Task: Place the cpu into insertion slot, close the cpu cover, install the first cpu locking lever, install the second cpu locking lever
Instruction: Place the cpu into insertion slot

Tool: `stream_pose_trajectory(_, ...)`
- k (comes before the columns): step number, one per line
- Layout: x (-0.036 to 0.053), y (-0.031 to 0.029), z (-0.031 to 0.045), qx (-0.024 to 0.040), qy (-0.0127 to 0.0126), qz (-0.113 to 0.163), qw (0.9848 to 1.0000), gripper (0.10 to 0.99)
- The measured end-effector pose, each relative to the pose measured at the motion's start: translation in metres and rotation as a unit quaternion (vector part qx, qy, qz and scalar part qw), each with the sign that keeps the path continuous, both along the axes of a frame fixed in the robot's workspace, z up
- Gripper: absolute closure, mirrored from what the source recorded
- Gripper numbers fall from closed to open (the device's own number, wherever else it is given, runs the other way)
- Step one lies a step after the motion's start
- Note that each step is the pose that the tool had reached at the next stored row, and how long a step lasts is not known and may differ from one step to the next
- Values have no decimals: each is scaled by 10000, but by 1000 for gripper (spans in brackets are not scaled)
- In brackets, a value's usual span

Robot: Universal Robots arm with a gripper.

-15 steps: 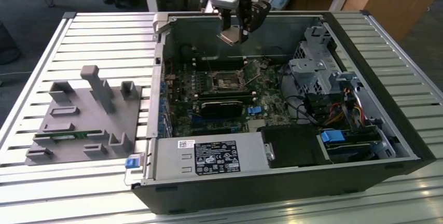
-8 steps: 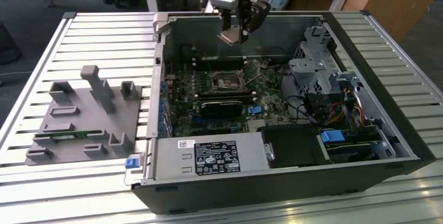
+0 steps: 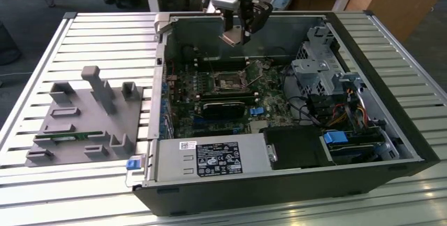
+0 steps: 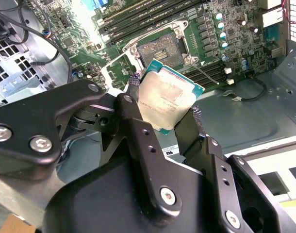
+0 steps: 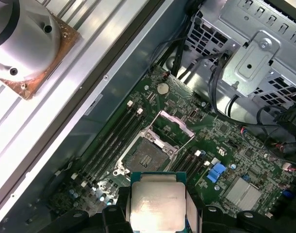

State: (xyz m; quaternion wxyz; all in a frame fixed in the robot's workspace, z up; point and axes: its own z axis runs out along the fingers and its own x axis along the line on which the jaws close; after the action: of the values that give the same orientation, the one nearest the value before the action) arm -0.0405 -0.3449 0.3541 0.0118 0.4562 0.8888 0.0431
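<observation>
Black fingers (image 4: pixel 138 116) of the gripper (image 4: pixel 163 106) are pinching the cpu (image 4: pixel 168 97) by two opposite edges, its silver face toward the cameras in both wrist views and its tan-and-teal rim showing past the pads. The chip hangs in the air above the open computer case (image 3: pixel 279 184), apart from everything beneath it. Below it lies the insertion slot (image 5: pixel 145 156), dark in the middle and bare, so the chip is not yet seated. Just beyond the slot the cpu cover (image 5: pixel 177 122) stands swung up on its hinge, leaving the opening free. Memory slots (image 5: pixel 114 141) run close along both sides of the socket on the green motherboard (image 5: pixel 221 141), with the metal drive cage (image 5: pixel 254 53) farther off. Outside the case, the slatted table (image 3: pixel 104 32) carries a grey fixture (image 3: pixel 84 116) toward the exterior view's left. My judgement is that the main risk is a skewed landing: in the second wrist view the chip looks turned relative to the socket's square, and a corner touching down first could damage the contacts. The thin edge grip could also let it slip, or a finger could clip the raised cover.
</observation>
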Motion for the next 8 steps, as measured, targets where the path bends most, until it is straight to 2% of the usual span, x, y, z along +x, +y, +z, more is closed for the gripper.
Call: stream_pose_trajectory(8,0,0,-28,-2,0,0,10000,545)
